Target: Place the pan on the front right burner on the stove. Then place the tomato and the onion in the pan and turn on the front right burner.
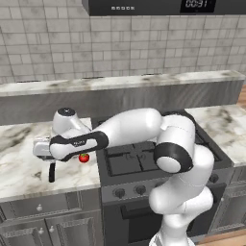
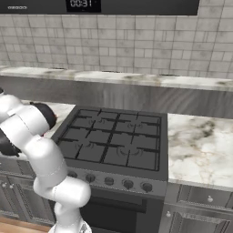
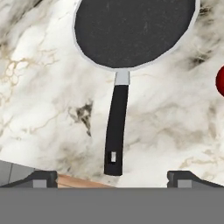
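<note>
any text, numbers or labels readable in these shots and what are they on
"00:31": lit clock digits on the dark panel above the stove; the same display appears in the left base view, blurrier.
Small row of light marks on that panel: too small to read.
Dark band on the robot's forearm: faint marking, too blurred to read.
Stove knobs: no legible markings.

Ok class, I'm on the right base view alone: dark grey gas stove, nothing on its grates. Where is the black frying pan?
Observer: The shallow round black frying pan lies on the white marble counter, left of the stove.
Operator: And the claw?
Observer: The claw is open, tips wide apart, over the end of the pan's long black handle.
Operator: The tomato?
Observer: The small glossy red tomato sits on that counter beside the pan.
</note>
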